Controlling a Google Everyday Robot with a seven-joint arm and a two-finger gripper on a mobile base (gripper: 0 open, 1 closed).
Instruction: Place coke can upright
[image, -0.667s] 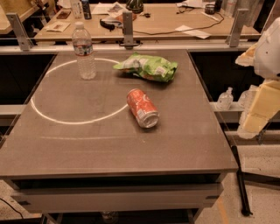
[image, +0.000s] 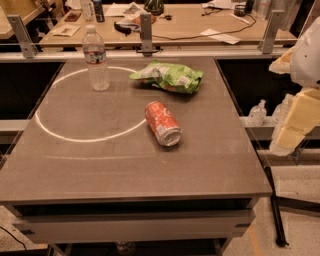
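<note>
Little differs from the earlier frame: the coke can (image: 162, 123), the water bottle (image: 96, 59) and the green snack bag (image: 170, 76) lie where they did, and the hand (image: 293, 129) hangs at the same place, off the right edge of the desk (image: 100, 170) and well apart from the can. Only cream-coloured parts of the hand show beneath a white arm shell (image: 307, 55); whether it is released or clenched I cannot tell, and it touches nothing on the desk.

The coke can lies on its side near the middle of the desk, its silver end turned toward the front right and its other end toward the back left. It rests just outside a white ring (image: 75, 138) marked on the surface. The water bottle stands upright at the back left, inside that ring, and the snack bag lies crumpled at the back, beyond the can.

The desk top is a dull grey-brown slab with a pale apron below its front edge. Behind it, past a rail with metal brackets (image: 145, 32), stands a wooden bench (image: 190, 30) strewn with papers and cables. At the right a small clear bottle (image: 257, 113) sits on a lower ledge, and a dark rod (image: 274, 205) slants down to the speckled floor (image: 300, 235)
</note>
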